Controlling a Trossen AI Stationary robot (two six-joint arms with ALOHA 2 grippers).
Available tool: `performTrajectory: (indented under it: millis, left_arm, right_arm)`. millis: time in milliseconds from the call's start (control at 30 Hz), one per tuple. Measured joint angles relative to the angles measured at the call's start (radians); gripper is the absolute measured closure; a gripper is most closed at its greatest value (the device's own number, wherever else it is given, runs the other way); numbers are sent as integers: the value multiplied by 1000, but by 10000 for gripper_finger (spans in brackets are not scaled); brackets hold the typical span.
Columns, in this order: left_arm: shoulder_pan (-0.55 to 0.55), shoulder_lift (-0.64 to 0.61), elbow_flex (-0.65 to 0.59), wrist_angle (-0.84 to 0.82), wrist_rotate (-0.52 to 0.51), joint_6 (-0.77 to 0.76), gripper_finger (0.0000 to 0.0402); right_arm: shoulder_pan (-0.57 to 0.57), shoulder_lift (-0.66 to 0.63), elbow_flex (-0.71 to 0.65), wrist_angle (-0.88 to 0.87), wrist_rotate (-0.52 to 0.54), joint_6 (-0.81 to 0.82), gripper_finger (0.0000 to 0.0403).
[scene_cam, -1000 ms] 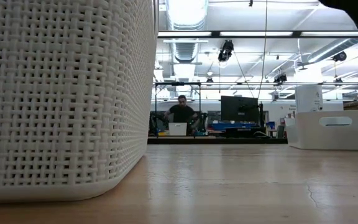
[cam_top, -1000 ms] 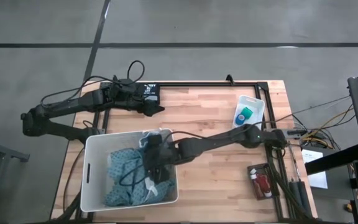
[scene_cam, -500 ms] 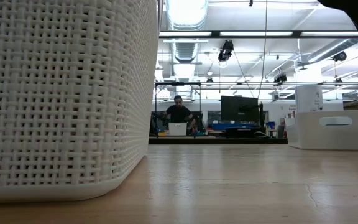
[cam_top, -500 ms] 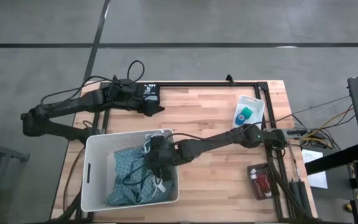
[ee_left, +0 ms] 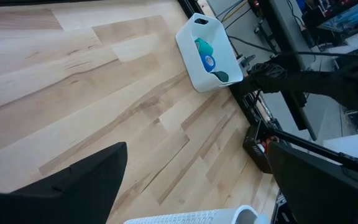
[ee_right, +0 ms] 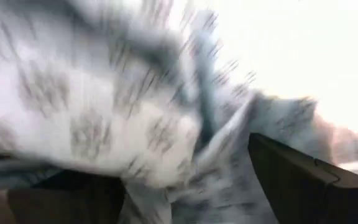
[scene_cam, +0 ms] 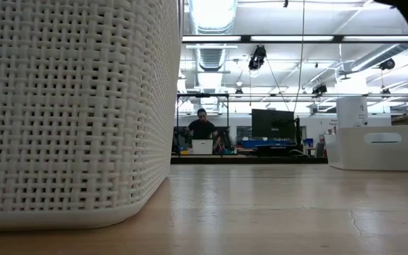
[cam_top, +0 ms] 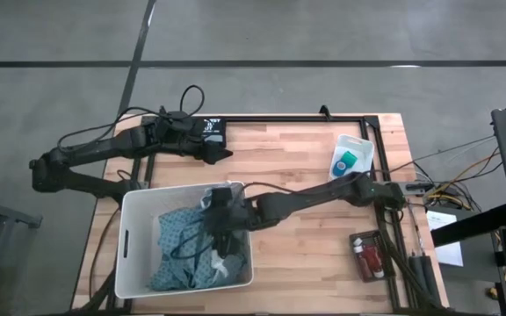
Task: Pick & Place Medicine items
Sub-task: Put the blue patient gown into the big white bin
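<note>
Right gripper [cam_top: 220,235] among cloths [ee_right: 123,106]

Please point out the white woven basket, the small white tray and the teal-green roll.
white woven basket [cam_top: 130,250], high view, left wall rim.
small white tray [ee_left: 191,59], left wrist view, outer wall.
teal-green roll [cam_top: 348,162], high view, top face.

cloths [cam_top: 183,250] in basket [cam_top: 130,250] front-left | small tray [cam_top: 363,149] back-right | dark tray [cam_top: 369,256] front-right
</note>
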Motion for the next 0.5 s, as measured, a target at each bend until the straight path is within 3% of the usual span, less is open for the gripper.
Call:
performTrajectory:
  millis: [500]
  left_arm:
    - [0, 0, 0, 0, 0, 0, 9]
  right_arm:
    - [19, -127, 1, 28, 80, -98, 101]
